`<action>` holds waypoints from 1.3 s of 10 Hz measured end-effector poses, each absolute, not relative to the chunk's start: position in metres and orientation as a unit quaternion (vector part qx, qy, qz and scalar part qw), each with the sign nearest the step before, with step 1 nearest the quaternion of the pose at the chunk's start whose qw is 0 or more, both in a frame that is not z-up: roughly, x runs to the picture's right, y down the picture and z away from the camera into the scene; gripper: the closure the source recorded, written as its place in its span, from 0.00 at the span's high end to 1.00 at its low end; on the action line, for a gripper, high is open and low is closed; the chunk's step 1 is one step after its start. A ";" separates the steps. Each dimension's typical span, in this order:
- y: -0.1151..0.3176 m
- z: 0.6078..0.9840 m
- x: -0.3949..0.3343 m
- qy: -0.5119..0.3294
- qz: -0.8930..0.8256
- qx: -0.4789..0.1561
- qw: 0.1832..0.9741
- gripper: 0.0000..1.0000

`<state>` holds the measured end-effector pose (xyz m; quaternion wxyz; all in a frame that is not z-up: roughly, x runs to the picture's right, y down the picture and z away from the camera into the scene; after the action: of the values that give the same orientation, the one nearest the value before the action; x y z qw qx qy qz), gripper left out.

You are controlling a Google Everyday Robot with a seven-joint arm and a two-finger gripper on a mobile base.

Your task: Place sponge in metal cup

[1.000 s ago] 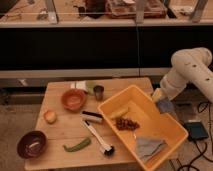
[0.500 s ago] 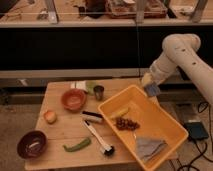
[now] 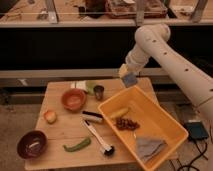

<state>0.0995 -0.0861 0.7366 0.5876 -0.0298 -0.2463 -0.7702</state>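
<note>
1. The end effector [image 3: 127, 75] hangs in the air above the far edge of the yellow bin [image 3: 161, 136], clamped on the sponge [image 3: 129, 79], which shows as a bluish-grey block with a yellow top just under the white arm [image 3: 165, 55].
2. The metal cup [image 3: 99, 92] stands upright on the wooden surface [image 3: 60, 132], to the left of and lower than the held sponge, well apart from it.
3. Just beside the cup lie a green and white item [image 3: 84, 86] and an orange bowl [image 3: 73, 99].
4. Between the cup and the bin's near corner sits a dark brush [image 3: 92, 117]; a long-handled utensil [image 3: 99, 139] runs toward the front edge.
5. Inside the bin are a yellowish piece [image 3: 119, 113], a cluster of dark grapes [image 3: 129, 123] and a grey cloth [image 3: 149, 147].
6. Farther out on the surface rest a small peach-coloured fruit [image 3: 49, 116], a green pepper [image 3: 76, 145] and a dark purple bowl [image 3: 33, 144].
</note>
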 end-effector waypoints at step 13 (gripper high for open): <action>-0.047 0.851 -0.015 -0.286 -0.806 -0.046 0.516 0.34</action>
<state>-0.0145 -0.0470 0.8508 0.5162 -0.0459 -0.2861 -0.8059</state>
